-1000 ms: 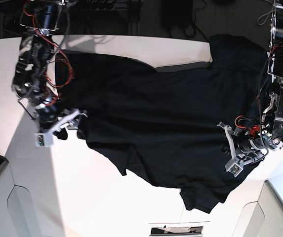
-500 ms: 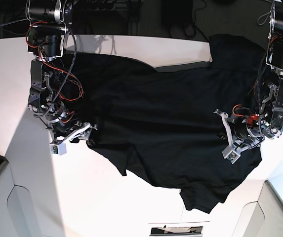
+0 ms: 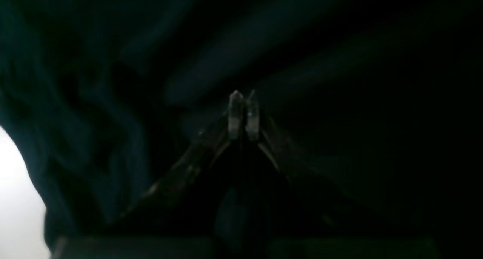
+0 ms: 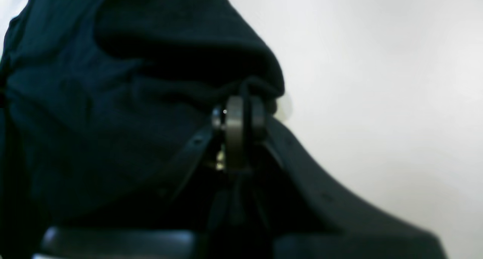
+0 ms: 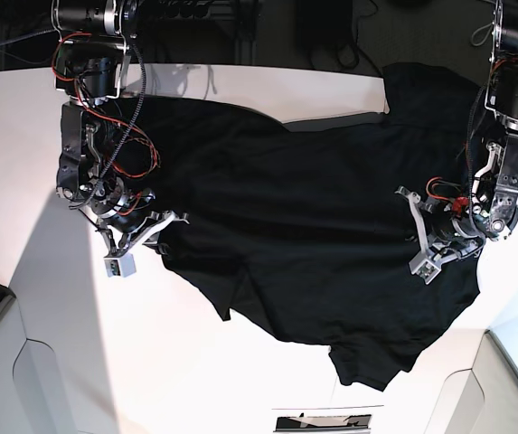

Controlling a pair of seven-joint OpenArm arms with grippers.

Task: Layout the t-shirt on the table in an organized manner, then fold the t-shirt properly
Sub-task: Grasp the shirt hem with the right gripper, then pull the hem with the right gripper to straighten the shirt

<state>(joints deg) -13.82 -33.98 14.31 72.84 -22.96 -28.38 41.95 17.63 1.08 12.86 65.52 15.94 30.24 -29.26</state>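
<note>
Across the white table (image 5: 69,362), the black t-shirt (image 5: 313,217) lies spread and rumpled, one part trailing over the far edge. At the shirt's edge on the base view's left, the right gripper (image 4: 241,111) has its jaws clamped on a bunched fold of the fabric. On the opposite side the left gripper (image 3: 243,113) rests over the dark cloth with its fingertips pressed together, nothing visibly between them.
</note>
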